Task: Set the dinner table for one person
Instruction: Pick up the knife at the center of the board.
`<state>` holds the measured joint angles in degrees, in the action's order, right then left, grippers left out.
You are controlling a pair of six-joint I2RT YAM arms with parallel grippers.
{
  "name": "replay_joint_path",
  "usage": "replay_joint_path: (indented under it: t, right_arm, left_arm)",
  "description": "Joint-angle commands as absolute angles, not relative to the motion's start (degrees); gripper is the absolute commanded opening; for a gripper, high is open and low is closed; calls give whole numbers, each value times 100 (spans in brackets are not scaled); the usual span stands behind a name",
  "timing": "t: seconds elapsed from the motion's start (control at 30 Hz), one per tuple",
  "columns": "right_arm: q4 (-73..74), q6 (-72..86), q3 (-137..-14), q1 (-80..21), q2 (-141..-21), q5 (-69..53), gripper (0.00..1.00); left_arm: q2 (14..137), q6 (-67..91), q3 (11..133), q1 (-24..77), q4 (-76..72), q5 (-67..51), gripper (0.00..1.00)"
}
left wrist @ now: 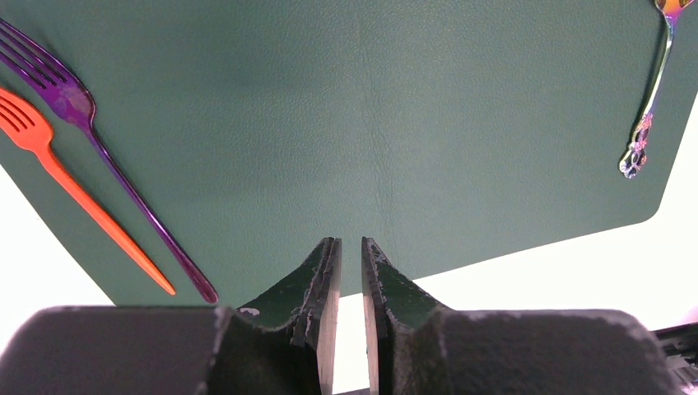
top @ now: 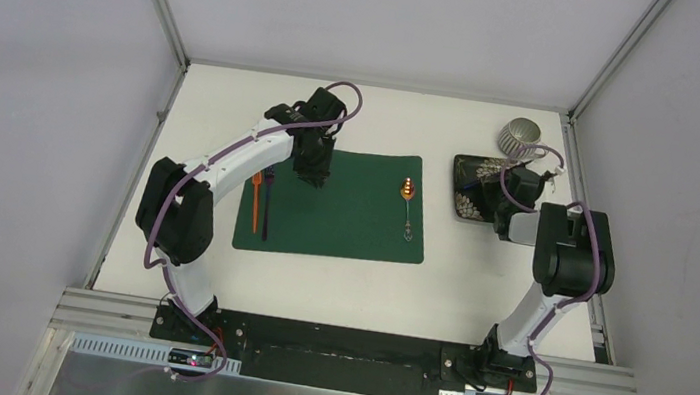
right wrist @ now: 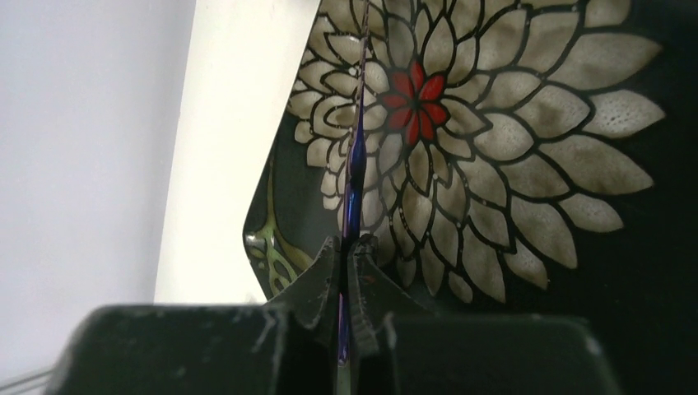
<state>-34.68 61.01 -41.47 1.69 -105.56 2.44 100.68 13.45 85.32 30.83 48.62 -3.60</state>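
Top external view: a matte white rectangular surface (top: 356, 279), edged by aluminium posts, is recorded filling the enclosure in front of both arm bases. A dark green placemat (top: 344, 217) with rounded corners and a fine leather-like grain is laid flat on its middle. On the left part of the placemat an orange fork (top: 254, 201) and a glossy purple fork (top: 266, 207) are laid side by side. On the right part lies a metallic spoon (top: 408, 205) with an orange bowl and an ornate handle end.

To the right, apart from the placemat, a dark square plate (top: 467, 177) is set, and a ribbed silvery cup (top: 518, 138) stands just beyond its far right corner. A pale many-petalled flower with a red centre is printed on the plate.

The left fingers (left wrist: 317, 276) are held over the placemat with a narrow gap between them and nothing gripped. The right fingers (right wrist: 317, 280) are closed over the plate on a thin blue-violet utensil (right wrist: 354, 173), seen edge-on; its kind cannot be told.
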Motion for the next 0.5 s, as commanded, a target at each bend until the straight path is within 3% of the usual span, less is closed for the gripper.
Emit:
replay_joint_path:
  t: [0.0, 0.47]
  right_arm:
    - [-2828, 5614, -4021, 193, -10256, -277, 0]
    - [-2925, 5470, -4044, 232, -9984, -1119, 0]
  left_arm:
    - [9842, 1450, 8534, 3172, 4808, -321, 17]
    - [9815, 1467, 8557, 3216, 4799, -314, 17]
